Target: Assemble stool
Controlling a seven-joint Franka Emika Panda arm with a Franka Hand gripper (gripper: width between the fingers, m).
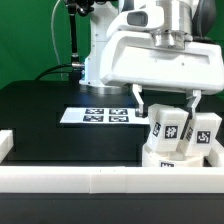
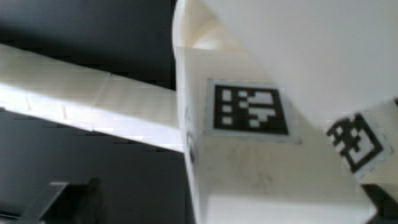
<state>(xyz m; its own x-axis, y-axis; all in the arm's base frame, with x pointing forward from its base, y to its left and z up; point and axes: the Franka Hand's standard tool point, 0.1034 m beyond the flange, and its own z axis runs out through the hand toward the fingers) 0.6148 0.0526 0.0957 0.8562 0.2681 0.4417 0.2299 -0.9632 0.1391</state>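
White stool (image 1: 176,140) against rail wall (image 1: 100,180)

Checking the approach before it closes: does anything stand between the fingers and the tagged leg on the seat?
Nothing visible does. The gripper hangs directly over the leg, which stands upright on the seat. A second leg stands beside it, toward the exterior view's right, not in between.

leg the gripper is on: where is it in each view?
Exterior view: the tagged leg stands upright on the seat disc, low on the exterior view's right, under the gripper.
Wrist view: the leg fills the frame's middle, close up.
Shared landmark: the leg's square tag.
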